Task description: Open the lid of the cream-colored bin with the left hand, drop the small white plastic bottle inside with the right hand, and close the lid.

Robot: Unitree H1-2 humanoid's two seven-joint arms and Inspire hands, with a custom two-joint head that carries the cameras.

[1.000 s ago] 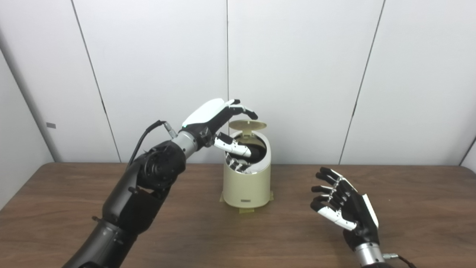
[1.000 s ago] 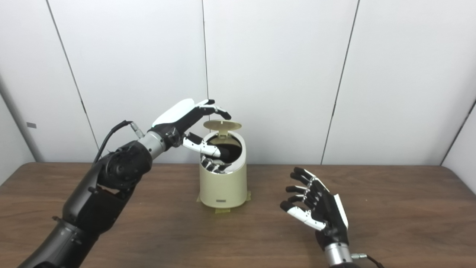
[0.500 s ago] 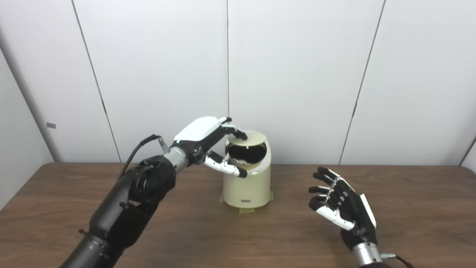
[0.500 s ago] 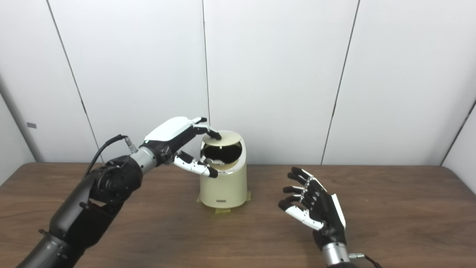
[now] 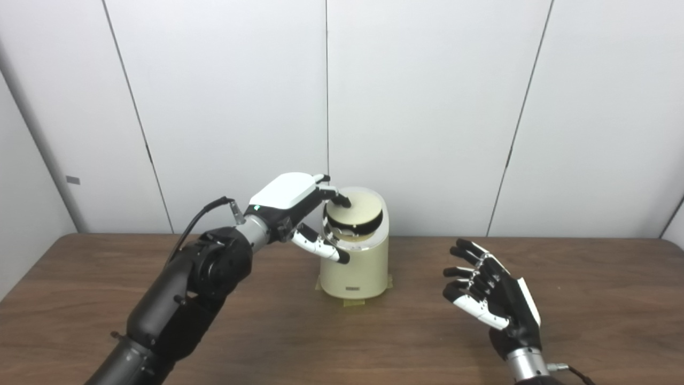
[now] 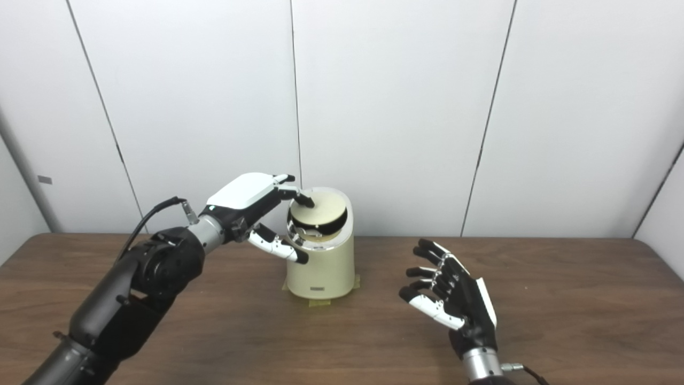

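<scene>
The cream-colored bin (image 5: pixel 354 267) stands upright at the middle of the brown table (image 5: pixel 342 331), against the back. Its round lid (image 5: pixel 355 209) is tilted low over the opening, with a dark gap still showing at the front. My left hand (image 5: pixel 299 206) is beside the bin's upper left, fingertips (image 5: pixel 341 201) resting on the lid's left edge, thumb reaching across the bin's front rim. It holds nothing. My right hand (image 5: pixel 489 297) hovers open to the right of the bin, palm turned toward it, empty. I see no white bottle anywhere.
Strips of tape (image 5: pixel 352 302) show at the bin's base. A white panelled wall (image 5: pixel 427 107) rises right behind the table's back edge. A cable (image 5: pixel 200 216) loops off my left wrist.
My left hand has come down and back out of the bin's opening, pressing the lid from upright to nearly flat. The right hand has barely shifted.
</scene>
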